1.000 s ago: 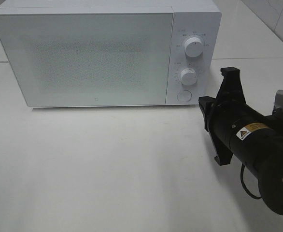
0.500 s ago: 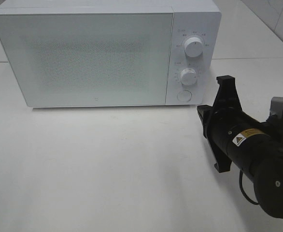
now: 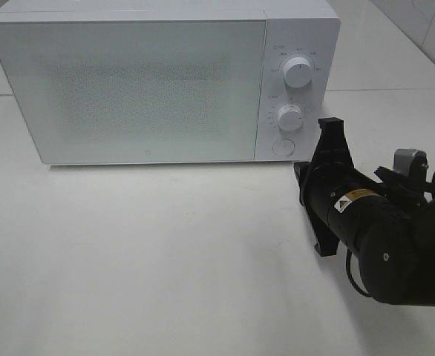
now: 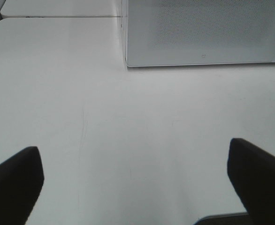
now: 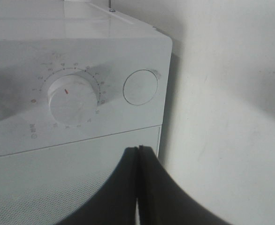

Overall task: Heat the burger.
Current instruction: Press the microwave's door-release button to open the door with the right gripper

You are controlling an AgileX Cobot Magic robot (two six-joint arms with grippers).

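While right claw (image 5: 138, 152) closed, microwave (image 3: 143, 81) front corner near; table (image 3: 165, 259) stretches beyond.

1 microwave (image 3: 143, 81), 2 dials (image 3: 299, 72), 1 btn (image 3: 282, 147), 1 left hand (image 4: 135, 180), 1 right hand (image 5: 138, 150).

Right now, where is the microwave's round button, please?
In the exterior high view, the round button sits under the lower dial, at the right of the microwave.

Right claw (image 5: 138, 151) closed; left claw (image 4: 136, 177) wide.
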